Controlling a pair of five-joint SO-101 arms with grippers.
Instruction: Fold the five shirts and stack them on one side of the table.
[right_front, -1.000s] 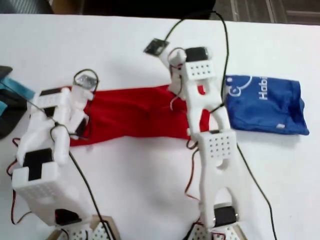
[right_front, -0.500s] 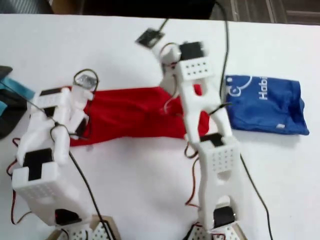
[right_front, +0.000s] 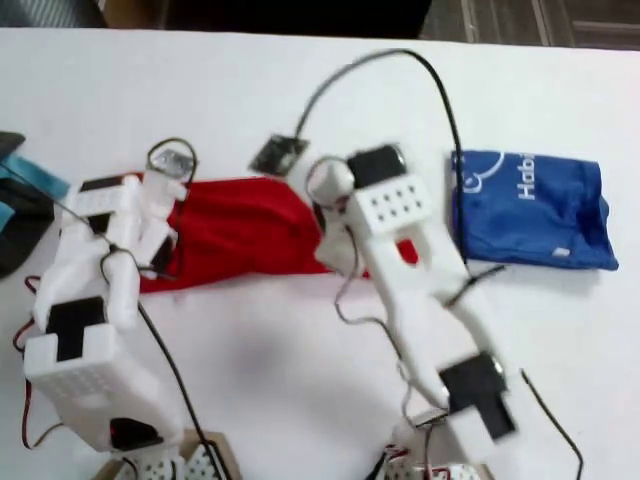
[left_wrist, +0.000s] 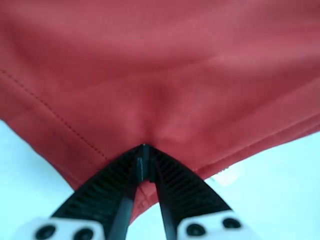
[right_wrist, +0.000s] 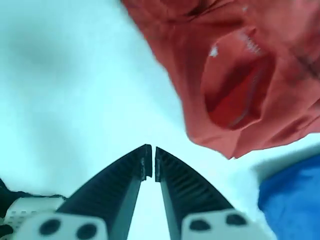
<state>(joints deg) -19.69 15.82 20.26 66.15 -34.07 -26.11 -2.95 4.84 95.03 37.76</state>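
Note:
A red shirt (right_front: 240, 232) lies stretched across the middle of the white table (right_front: 250, 90). My left gripper (left_wrist: 144, 161) is shut on the cloth of the red shirt (left_wrist: 165, 75) near its hem; in the high view the left gripper (right_front: 158, 248) sits at the shirt's left end. My right gripper (right_wrist: 150, 161) is shut with nothing in it, over bare table beside the bunched end of the red shirt (right_wrist: 240, 85). In the high view the right arm (right_front: 400, 240) crosses the shirt's right part and hides it. A folded blue shirt (right_front: 530, 205) lies to the right.
Dark and teal clothes (right_front: 18, 205) lie at the table's left edge. The blue shirt (right_wrist: 295, 200) lies close to the red shirt's bunched end. Cables (right_front: 440, 100) loop above the right arm. Bare table stretches along the far side and in front between the arms.
The right arm has swung left and toward the near side, off the shirt's far right edge. The left arm has stayed still, gripping the shirt's left end.

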